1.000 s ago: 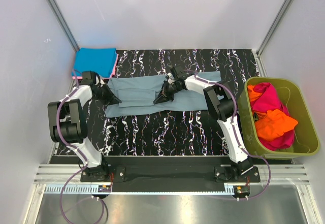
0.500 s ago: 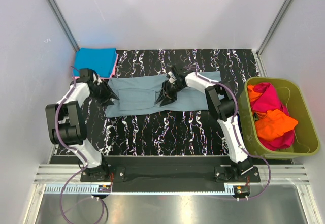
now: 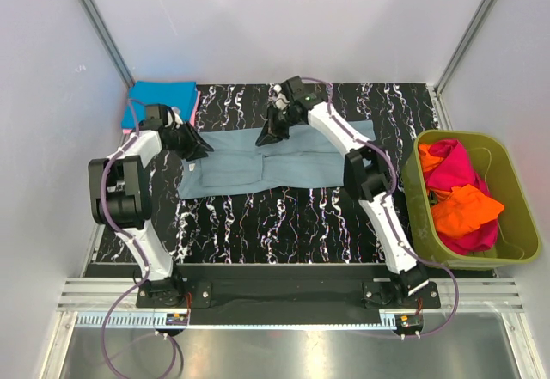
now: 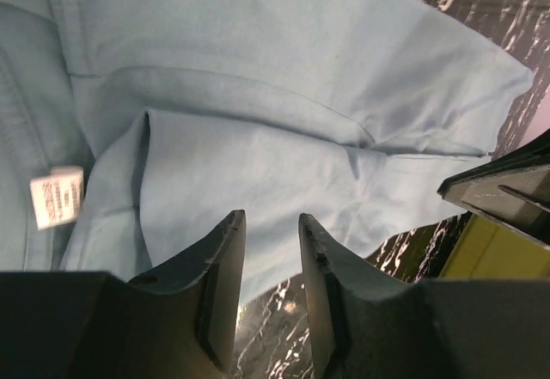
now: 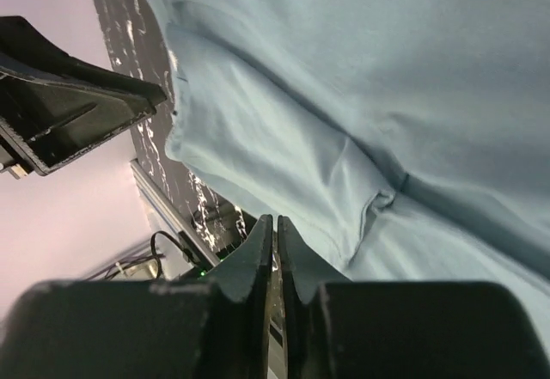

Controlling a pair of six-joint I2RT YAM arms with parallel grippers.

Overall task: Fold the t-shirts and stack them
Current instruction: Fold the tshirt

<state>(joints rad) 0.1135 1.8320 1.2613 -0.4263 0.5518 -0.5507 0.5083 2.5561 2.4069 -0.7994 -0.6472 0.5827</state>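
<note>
We see the dusty grey-blue t-shirt [image 3: 296, 171] spread lengthwise across the middle of the black marbled table [image 3: 292, 220]. Its left part is doubled over into a flap, and a small white neck label [image 4: 56, 197] shows near that end.

The left pincer [image 4: 271, 220] hovers at the shirt's far left corner. Its fingers [image 4: 225, 276] are spread with a plain gap between them, and through the gap we see only the cloth and the table below. The right pincer [image 5: 274, 220] hangs over the shirt's far edge, about midway along it. Its two fingers are pressed together with nothing showing between them. In each wrist view the other arm's black pincer stands just beyond the cloth.

In the far left corner of the table lies a folded bright blue t-shirt [image 3: 159, 102]. A pink edge [image 3: 197, 108] peeps out along its right side. It is probably a second folded shirt underneath, though too little of it shows for us to be sure.

Off the table's right end stands the olive-green tub [image 3: 518, 224], which holds a crumpled magenta t-shirt [image 3: 451, 168] and an orange t-shirt [image 3: 464, 207] heaped together.
</note>
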